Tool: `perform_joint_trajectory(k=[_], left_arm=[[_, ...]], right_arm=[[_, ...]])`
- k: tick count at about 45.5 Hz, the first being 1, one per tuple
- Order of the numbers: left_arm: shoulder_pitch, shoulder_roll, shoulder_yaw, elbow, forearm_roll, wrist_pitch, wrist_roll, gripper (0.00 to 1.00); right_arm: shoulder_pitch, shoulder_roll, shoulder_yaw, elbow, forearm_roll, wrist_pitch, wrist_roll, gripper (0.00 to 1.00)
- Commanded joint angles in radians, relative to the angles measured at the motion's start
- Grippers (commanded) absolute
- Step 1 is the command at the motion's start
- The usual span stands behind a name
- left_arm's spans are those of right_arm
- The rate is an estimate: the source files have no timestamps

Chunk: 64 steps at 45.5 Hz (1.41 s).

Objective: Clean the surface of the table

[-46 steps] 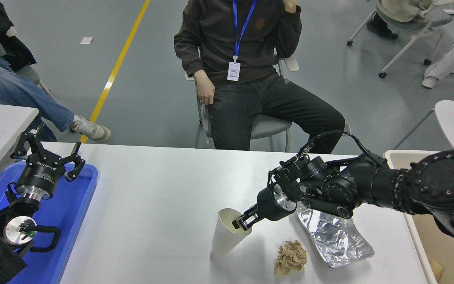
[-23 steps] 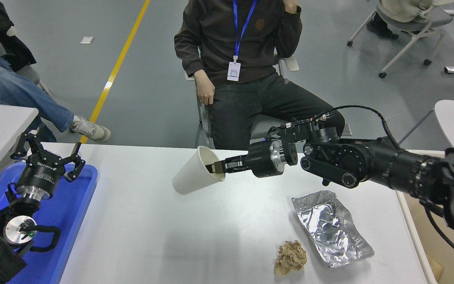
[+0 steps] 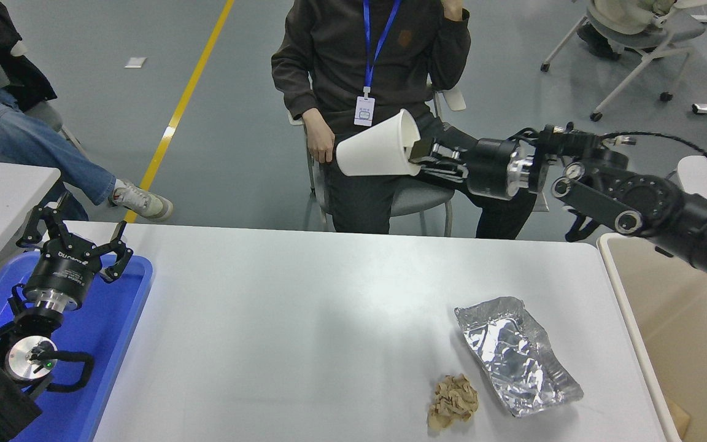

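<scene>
The table surface (image 3: 304, 319) is spreading wide across the lower half of the view; a crumpled foil tray (image 3: 516, 356) and a brown paper wad (image 3: 453, 402) are lying near its right front; above the far edge the right gripper (image 3: 418, 155) is pinching the rim of a white paper cup (image 3: 378, 152), holding it sideways in the air; the left gripper (image 3: 77, 242) is resting parked, fingers spread, over a blue tray (image 3: 126, 307); a beige bin (image 3: 666, 319) is standing beside the table's right edge.

Right gripper (image 3: 420, 153) clamped, arm stretched high beyond the far edge; left gripper (image 3: 77, 242) parked, fingers spread, left side.
</scene>
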Motion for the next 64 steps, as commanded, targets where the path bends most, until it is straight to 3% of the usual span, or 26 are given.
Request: perform_joint_trajectory(k=[1,20,30,52,64], left_arm=[[0.000,0.000,0.000,0.001,0.000,0.000,0.001,1.00],[0.000,0.000,0.000,-0.001,0.000,0.000,0.000,1.00],[0.000,0.000,0.000,0.001,0.000,0.000,0.001,1.00],[0.000,0.000,0.000,0.001,0.000,0.000,0.000,1.00],[0.000,0.000,0.000,0.001,0.000,0.000,0.000,1.00]], right_arm=[[-0.053,-0.053,0.004,-0.270,0.135,0.002,0.000,0.00],[-0.247,-0.097,-0.002,-0.630,0.285,-0.010,-0.032,0.00],[-0.311,-0.117,0.003,-0.680,0.330,-0.031,-0.221,0.00],[-0.420,-0.126,0.006,-0.680,0.336,-0.200,-0.612,0.00],[-0.552,-0.088,-0.002,-0.670,0.350,-0.222,-0.640,0.00]])
